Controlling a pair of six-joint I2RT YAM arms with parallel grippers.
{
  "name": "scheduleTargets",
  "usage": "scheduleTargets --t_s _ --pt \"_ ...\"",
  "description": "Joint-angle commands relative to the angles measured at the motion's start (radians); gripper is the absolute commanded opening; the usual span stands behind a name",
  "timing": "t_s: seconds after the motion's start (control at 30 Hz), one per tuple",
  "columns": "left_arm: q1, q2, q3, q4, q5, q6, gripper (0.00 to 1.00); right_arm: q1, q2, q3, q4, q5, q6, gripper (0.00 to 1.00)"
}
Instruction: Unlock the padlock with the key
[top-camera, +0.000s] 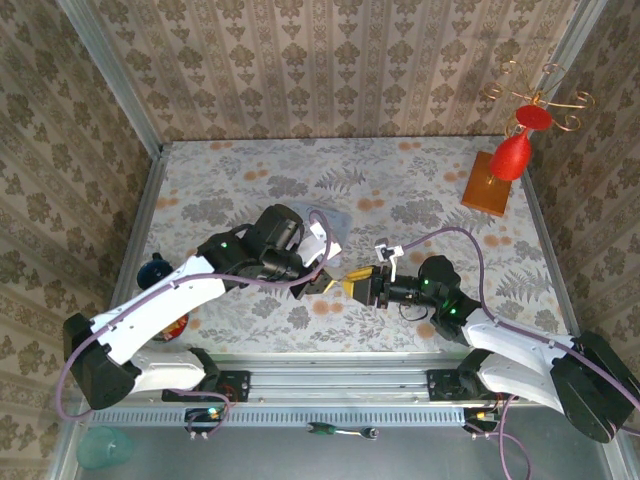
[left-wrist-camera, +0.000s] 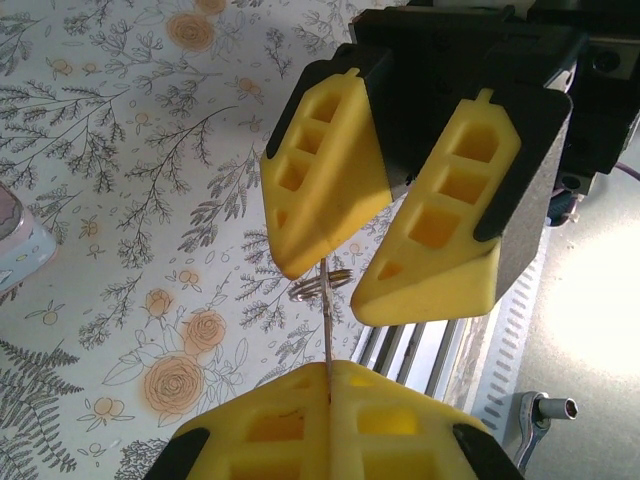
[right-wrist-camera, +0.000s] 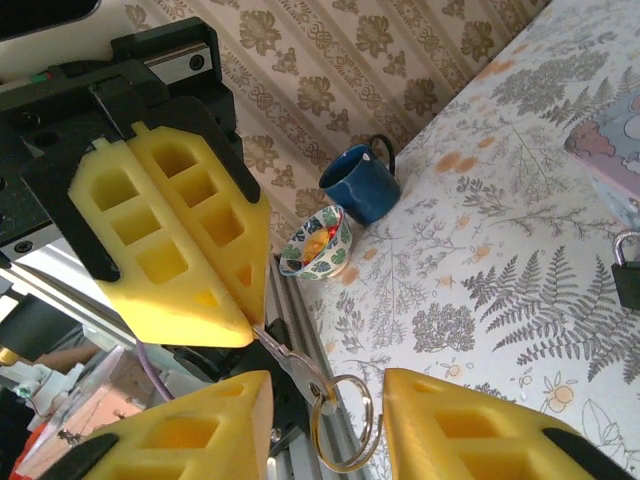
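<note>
My left gripper (left-wrist-camera: 330, 372) clamps the key (left-wrist-camera: 327, 325), my right gripper (right-wrist-camera: 328, 388) gapes around its ring (right-wrist-camera: 371, 412): I should close squarely on the head.

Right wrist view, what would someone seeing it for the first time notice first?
The big yellow fingers: the left hand, upper left, pinches a small key, whose ring hangs between the open fingers of the right hand at the bottom. Next, the blue mug beside a patterned bowl near the wall, and the small padlock at the right edge.
</note>
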Motion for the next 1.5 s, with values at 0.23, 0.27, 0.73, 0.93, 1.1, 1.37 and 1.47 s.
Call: scheduleTargets --t_s 0.23,0.27,0.73,0.93,1.1,1.37,1.47 --pt "0.013 -0.010 0.001 0.010 0.023 -0.012 0.00 0.013 -0.005 0.042 0.002 -0.031 -0.025 0.19" --pt "0.013 -0.009 0.000 0.011 0.025 -0.013 0.00 0.015 -0.005 0.043 0.001 -0.031 -0.026 0.18" --pt "0.025 -0.015 -0.013 0.040 -0.029 -0.035 0.19 0.018 -0.054 0.048 -0.130 0.076 -0.041 0.00" --pt "0.077 -0.065 -0.086 0.233 -0.050 -0.166 0.42 0.018 -0.067 0.020 -0.192 0.264 -0.015 0.00" --pt "0.178 -0.127 -0.212 0.358 -0.218 -0.331 0.60 0.018 -0.092 0.011 -0.292 0.417 0.039 0.00" --pt "0.255 -0.082 -0.467 0.651 -0.323 -0.541 0.65 0.018 -0.117 -0.047 -0.270 0.487 0.120 0.00" --pt "0.255 -0.035 -0.574 0.876 -0.296 -0.533 0.68 0.018 -0.127 -0.058 -0.260 0.488 0.129 0.00"
